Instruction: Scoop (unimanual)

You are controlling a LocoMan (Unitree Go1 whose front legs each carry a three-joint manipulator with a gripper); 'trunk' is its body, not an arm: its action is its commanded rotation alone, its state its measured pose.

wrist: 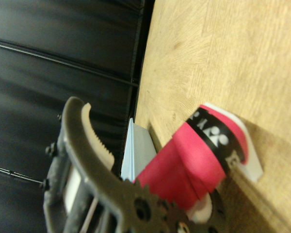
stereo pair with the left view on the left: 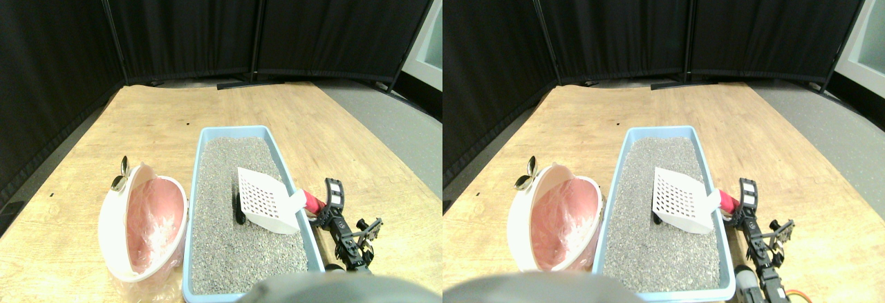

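Scoop (stereo pair with the left view on the left: 266, 200): white slotted plastic, red-wrapped handle (stereo pair with the left view on the left: 312, 202), blade over grey granular litter (stereo pair with the left view on the left: 235, 241) in the blue tray (stereo pair with the left view on the left: 196, 199). Right gripper (stereo pair with the left view on the left: 323, 214) at handle; fingers' grip indeterminate. Pink lined bowl (stereo pair with the left view on the left: 142, 223) left. Wooden bench (stereo pair with the left view on the left: 159, 116).

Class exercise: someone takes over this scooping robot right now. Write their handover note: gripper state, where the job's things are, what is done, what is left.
Right gripper: at the scoop's red-wrapped handle; whether the jaws grip it cannot be told.
White slotted scoop: above the grey litter in the blue tray, beside a small dark object.
Pink-lined bin: left of the tray, tipped toward it.
Done: scoop brought over the litter.
Left: scoop the dark object, tip it into the bin.
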